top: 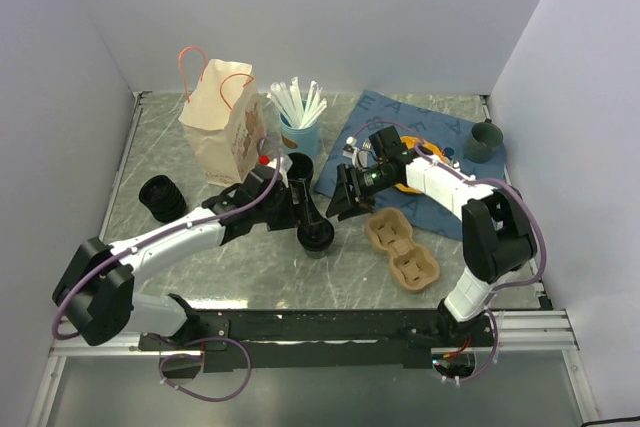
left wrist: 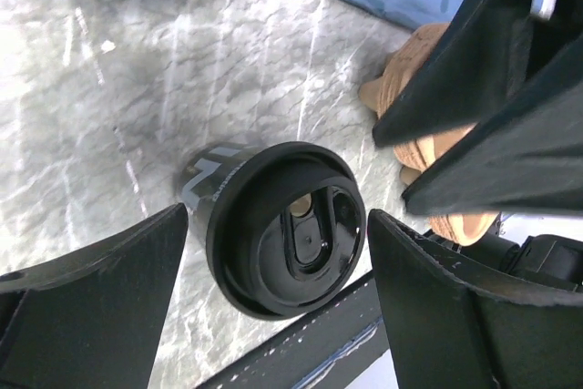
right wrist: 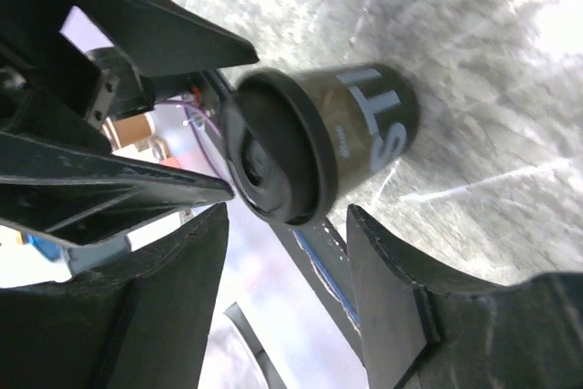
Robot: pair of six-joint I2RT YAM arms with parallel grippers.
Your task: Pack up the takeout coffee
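Black only at the lid, with a see-through grey-green body, the small disposable takeout coffee with its plastic sip lid stands upright on the grey marbled tabletop, near the middle and towards the arms' side. Its long axis is vertical, with the lid facing up.

The left fingers are spread wide and straddle the cup, one on each side of the lid. A clear gap shows on both sides and nothing is gripped. The right fingers are moderately open and hold nothing. The cup sits just beyond their tips, roughly on their centre line, and the right-wrist view shows the left pair crowding in from the far side.

The left arm is therefore the nearer one and is already in place around the cup. In my judgement a grasp needs only a straight squeeze on the cup's wall below the lid rim.

A brown moulded-pulp cup carrier lies just to the right of the cup, with its wells empty. It looks the likely place for the cup to go.

Farther back are a tan paper bag with red string handles, a light-blue cup full of white straws and a blue printed cloth. Plain pale walls close the tabletop in on three sides.
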